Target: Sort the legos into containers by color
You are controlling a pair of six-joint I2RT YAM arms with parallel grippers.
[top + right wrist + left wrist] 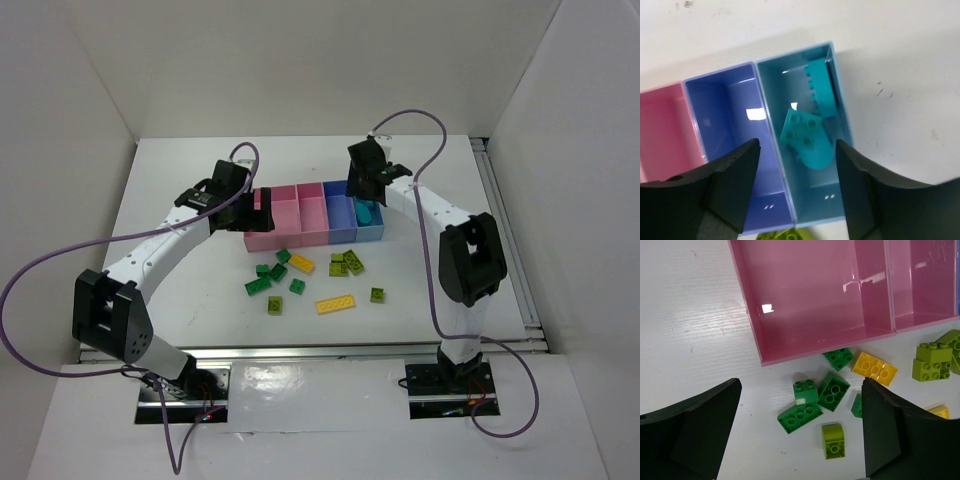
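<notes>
The tray (300, 238) has two pink compartments (815, 295), a purple-blue one (725, 115) and a light blue one (840, 115). Two cyan bricks (807, 140) lie in the light blue one. Dark green bricks (800, 416), lime bricks (833, 440) and yellow bricks (874, 369) lie loose on the table in front of the tray (300, 278). My left gripper (243, 210) is open and empty at the tray's left end, above the dark green cluster in its wrist view (801, 400). My right gripper (362, 188) is open and empty above the light blue compartment (797, 150).
White walls enclose the table on three sides. A long yellow plate (336, 304) and a lime brick (377, 294) lie nearest the front. A metal rail (505, 230) runs along the right edge.
</notes>
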